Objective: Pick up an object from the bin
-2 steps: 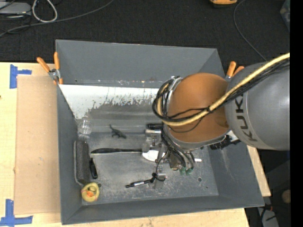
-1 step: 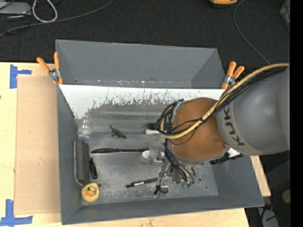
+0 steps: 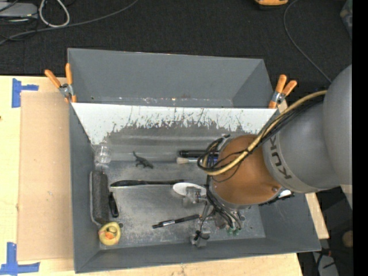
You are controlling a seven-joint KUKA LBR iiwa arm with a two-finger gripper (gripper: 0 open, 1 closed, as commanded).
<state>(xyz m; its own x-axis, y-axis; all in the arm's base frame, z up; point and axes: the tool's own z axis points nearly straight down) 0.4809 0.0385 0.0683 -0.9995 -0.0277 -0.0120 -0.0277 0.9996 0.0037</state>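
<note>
Pen beside pincer, arm lettered KU

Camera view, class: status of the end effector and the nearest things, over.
End effector low near the bin's front wall. Nearest: black pen, white-bowled spoon. Grip unclear.

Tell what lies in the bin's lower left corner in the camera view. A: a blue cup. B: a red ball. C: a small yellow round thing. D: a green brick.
C: the small yellow round thing lies in that corner of the bin, just below a long dark object.
</note>
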